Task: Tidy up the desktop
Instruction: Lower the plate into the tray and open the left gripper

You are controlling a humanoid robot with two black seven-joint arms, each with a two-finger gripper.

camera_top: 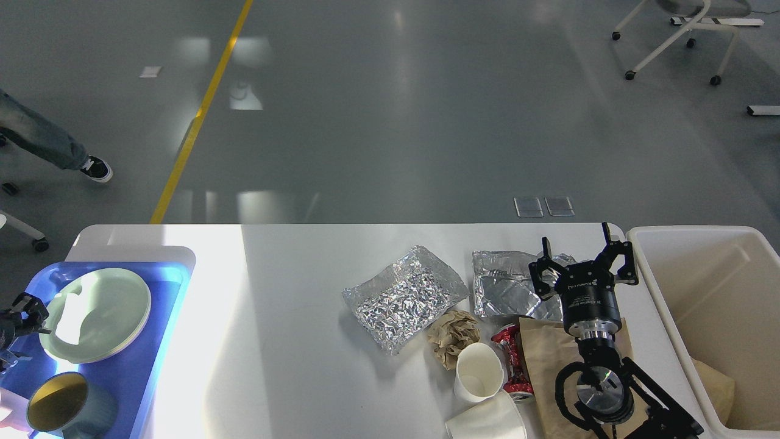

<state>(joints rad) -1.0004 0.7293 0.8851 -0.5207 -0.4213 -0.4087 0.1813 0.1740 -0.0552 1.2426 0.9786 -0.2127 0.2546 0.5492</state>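
Head view: right hand point(584, 256) carries white lettering, unreadable.

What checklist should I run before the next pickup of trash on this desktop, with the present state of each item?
1. Right gripper open and free of any object: ok, fingers spread above the flat foil sheet.
2. Left gripper clear of the green plate: cannot tell, it sits at the view's edge beside the plate.
3. Plate lying flat in the blue tray: ok.
4. Beige bin has room: ok.
5. Trash remaining on the desktop: not ok; crinkled foil, paper ball, paper cups, red can.
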